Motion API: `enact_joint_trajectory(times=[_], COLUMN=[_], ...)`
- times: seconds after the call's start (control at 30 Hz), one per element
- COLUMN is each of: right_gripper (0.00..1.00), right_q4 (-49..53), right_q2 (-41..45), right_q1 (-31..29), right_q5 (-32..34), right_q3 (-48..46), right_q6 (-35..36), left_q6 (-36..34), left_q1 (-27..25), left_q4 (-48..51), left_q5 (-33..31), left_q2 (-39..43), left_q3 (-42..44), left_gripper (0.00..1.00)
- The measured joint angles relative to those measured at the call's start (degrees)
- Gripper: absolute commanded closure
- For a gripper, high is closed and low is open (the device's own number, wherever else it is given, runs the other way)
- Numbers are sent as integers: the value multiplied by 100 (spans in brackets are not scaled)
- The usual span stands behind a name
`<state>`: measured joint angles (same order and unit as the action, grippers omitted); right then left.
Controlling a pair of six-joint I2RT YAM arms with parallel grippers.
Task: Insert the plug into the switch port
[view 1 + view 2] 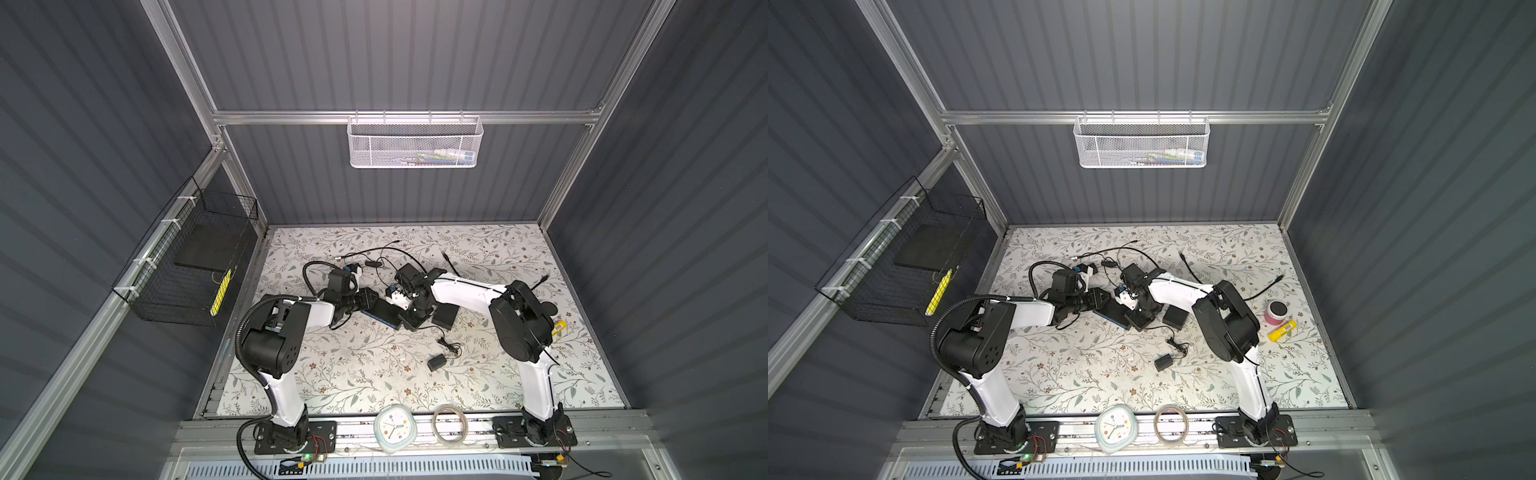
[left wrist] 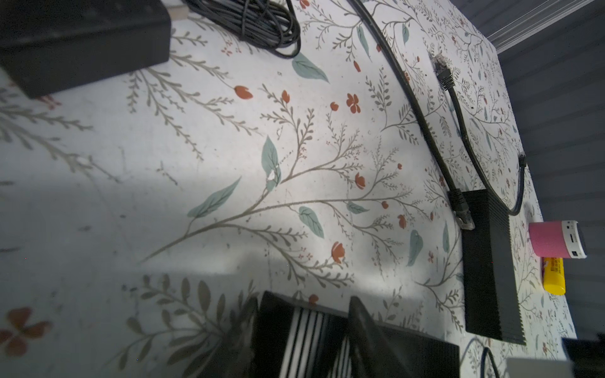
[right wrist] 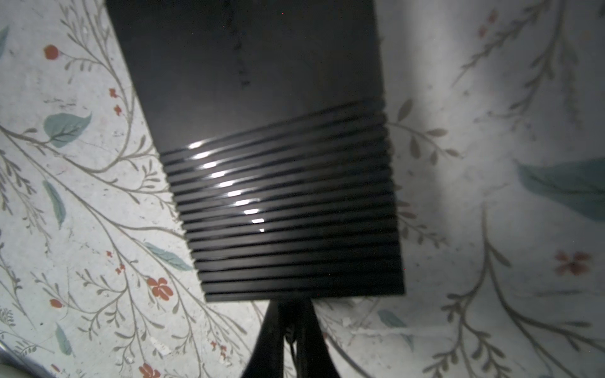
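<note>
Black on black, so squinting a bit: seeing the switch [image 1: 381, 312] lying flat mid-table on the floral cover [image 1: 353, 374], with the left gripper [image 1: 370, 304] part open at its left end. Also spotting the right gripper [image 3: 289, 304] pinched closed on a thin black cord [image 3: 290, 338], sitting right at the switch's ribbed short edge. Not making out the plug or the switch port behind those fingertips [image 3: 271, 327], tbh.

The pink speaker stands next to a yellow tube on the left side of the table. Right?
No, the side is wrong: a top view shows the pink speaker next to the yellow tube on the right side of the table.
</note>
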<state>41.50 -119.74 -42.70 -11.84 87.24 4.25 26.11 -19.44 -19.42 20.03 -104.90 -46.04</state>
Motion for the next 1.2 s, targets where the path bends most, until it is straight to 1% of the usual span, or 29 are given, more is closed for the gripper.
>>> enact_joint_trajectory(times=[0.47, 0.63, 0.9, 1.2], right_gripper=[100, 100, 100, 100], right_q4=[15, 118, 367, 708], right_q2=[-98, -234, -415, -651], right_q1=[7, 7, 9, 31], right_q5=[-59, -55, -76, -24], right_q3=[74, 328, 627, 1060], right_q6=[-328, -413, -638, -614], left_q6=[2, 2, 26, 107], left_q1=[-2, -2, -2, -2], left_q4=[-201, -345, -638, -901], left_q5=[-37, -208, -229, -348], left_q2=[-52, -52, -151, -214], left_q3=[37, 85, 131, 199], left_gripper=[57, 57, 57, 58])
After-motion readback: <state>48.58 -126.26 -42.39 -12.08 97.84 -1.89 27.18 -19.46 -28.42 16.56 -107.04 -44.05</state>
